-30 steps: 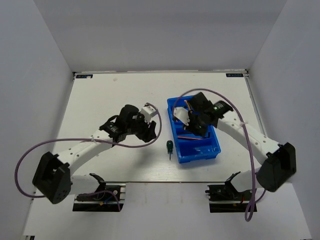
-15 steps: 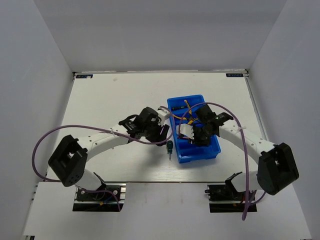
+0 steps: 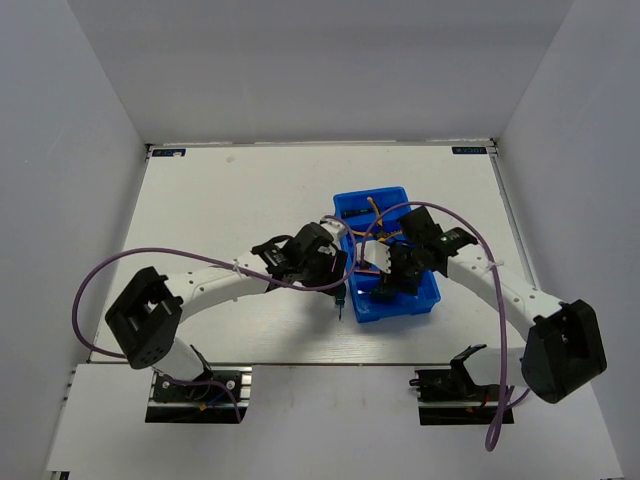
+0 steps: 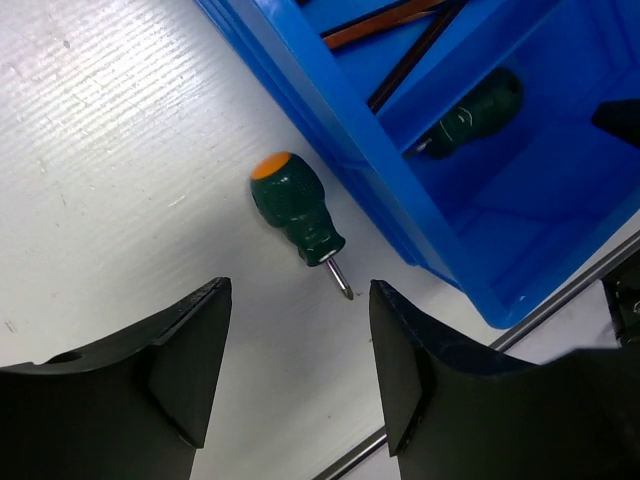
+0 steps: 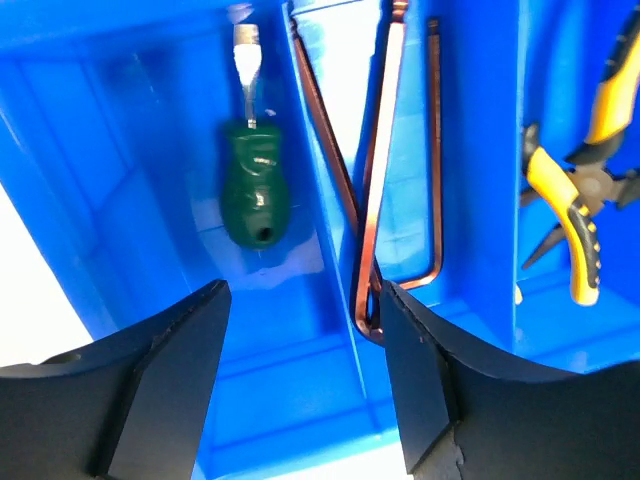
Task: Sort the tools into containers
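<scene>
A stubby green screwdriver with an orange end cap lies flat on the white table, just beside the outer wall of the bright blue rectangular plastic tray, its metal tip pointing toward the table's near edge. Inside the tray, a second stubby green tool rests alone in 1 compartment. 3 dark brown L-shaped hex keys lie in the compartment beside it, 1 leaning over the dividing ridge. Yellow-handled pliers fill the next compartment along. The left gripper hangs over the loose screwdriver, jaws apart and empty. The right gripper hovers above the tray, jaws also spread wide, holding nothing.
</scene>
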### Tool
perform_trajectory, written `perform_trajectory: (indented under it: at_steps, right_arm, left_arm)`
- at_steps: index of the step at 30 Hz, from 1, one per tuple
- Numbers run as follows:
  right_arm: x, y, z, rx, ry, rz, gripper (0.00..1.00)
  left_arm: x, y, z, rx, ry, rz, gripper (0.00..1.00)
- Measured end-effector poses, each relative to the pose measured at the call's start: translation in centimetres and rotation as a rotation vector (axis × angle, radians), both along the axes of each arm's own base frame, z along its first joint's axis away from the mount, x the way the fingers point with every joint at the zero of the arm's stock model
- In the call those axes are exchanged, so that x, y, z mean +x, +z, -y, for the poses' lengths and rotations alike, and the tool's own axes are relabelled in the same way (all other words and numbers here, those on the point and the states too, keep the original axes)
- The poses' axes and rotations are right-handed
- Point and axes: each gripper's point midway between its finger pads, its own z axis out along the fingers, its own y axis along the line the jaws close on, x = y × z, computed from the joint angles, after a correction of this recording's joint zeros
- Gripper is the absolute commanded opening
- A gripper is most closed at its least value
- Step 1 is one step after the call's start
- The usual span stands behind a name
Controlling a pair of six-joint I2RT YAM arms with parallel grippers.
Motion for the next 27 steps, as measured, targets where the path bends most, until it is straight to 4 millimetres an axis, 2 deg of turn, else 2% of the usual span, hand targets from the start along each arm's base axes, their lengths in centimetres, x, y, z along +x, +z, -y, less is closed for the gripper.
perform_trajectory:
  at_steps: [3, 5, 6, 7, 12, 17, 21, 24, 26, 27]
  right_arm:
    - [0.1, 0.8, 0.0, 0.021, -0.019, 0.020, 0.63]
    - [0.1, 1.2, 0.1, 0.033, -0.034, 0.027, 0.55]
    - [0.1, 1.3, 0.1, 0.040, -0.052, 0.027, 0.18]
    - [0.2, 1.6, 0.2, 0.045, -0.065, 0.032, 0.00]
    - [1.0, 2.6, 0.8, 0.075, -0.215, 0.053, 0.00]
    - [1.5, 3.9, 1.9, 0.156, -0.369, 0.145, 0.00]
    - [1.7, 4.9, 2.6, 0.220, -0.459, 0.198, 0.00]
    - [2.3, 5.5, 2.7, 0.255, -0.508, 0.221, 0.07]
    - [2.4, 5.6, 2.9, 0.269, -0.536, 0.225, 0.18]
    - [2.5, 5.6, 3.0, 0.277, -0.548, 0.229, 0.18]
  left_arm:
    - [-0.4, -0.1, 0.2, -0.010, 0.032, -0.012, 0.68]
    - [-0.7, -0.3, 0.1, -0.017, 0.054, -0.025, 0.68]
    - [-0.8, -0.4, 0.1, -0.023, 0.064, -0.030, 0.67]
    - [-1.0, -0.5, 0.1, -0.028, 0.075, -0.038, 0.65]
    - [-1.4, -1.1, 0.0, -0.040, 0.124, -0.064, 0.62]
    - [-1.3, -1.1, 0.6, -0.058, 0.168, -0.061, 0.61]
    - [-1.1, -2.0, 0.8, -0.043, 0.195, -0.064, 0.61]
    - [-1.1, -3.5, 0.7, -0.006, 0.215, -0.074, 0.61]
    - [-1.2, -4.7, 0.5, 0.027, 0.222, -0.084, 0.61]
    - [-1.2, -5.3, 0.4, 0.043, 0.229, -0.086, 0.61]
